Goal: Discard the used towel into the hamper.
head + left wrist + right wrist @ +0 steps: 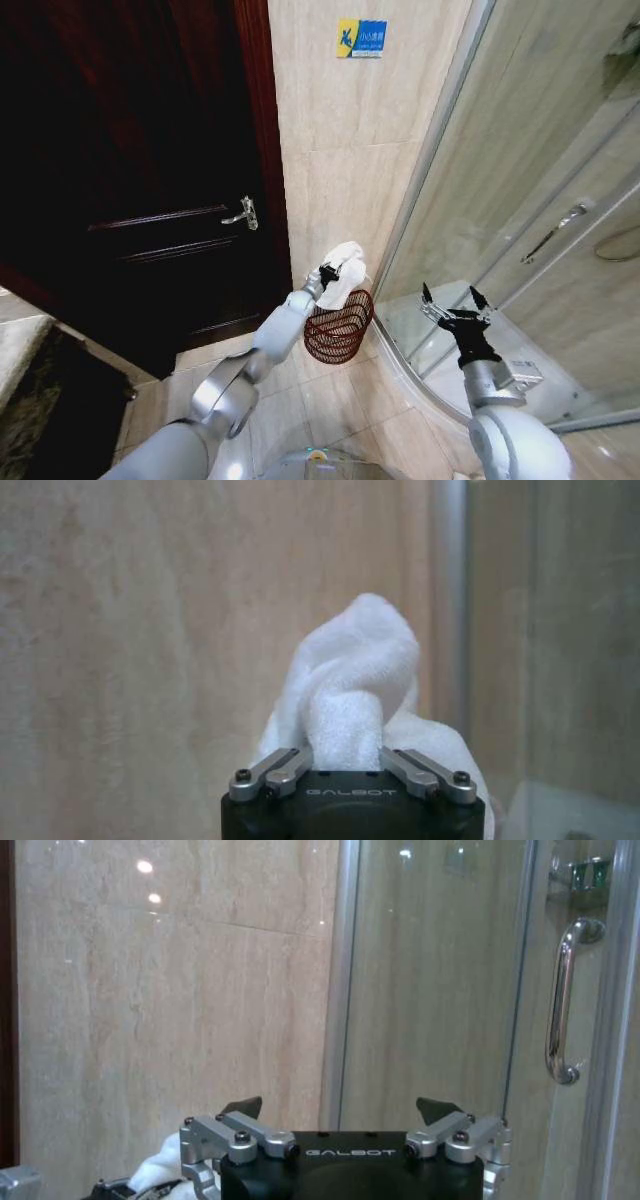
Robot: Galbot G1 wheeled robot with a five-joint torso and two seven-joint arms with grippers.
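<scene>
While the left gripper (pixel 330 272) clenches the white towel (pixel 345 262) between its fingers just above the hamper (pixel 338 326), the drop is in hand; next comes release. The right gripper (pixel 453 303) idles, fingers spread.

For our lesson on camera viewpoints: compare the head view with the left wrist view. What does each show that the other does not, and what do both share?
Head view alone: the hamper on the floor below the towel, the dark door, and the right gripper open, apart by the shower glass. Left wrist view alone: the left gripper's fingers up close, pinching a fold of cloth. Both: the white towel held in the left gripper before the beige tiled wall.
</scene>
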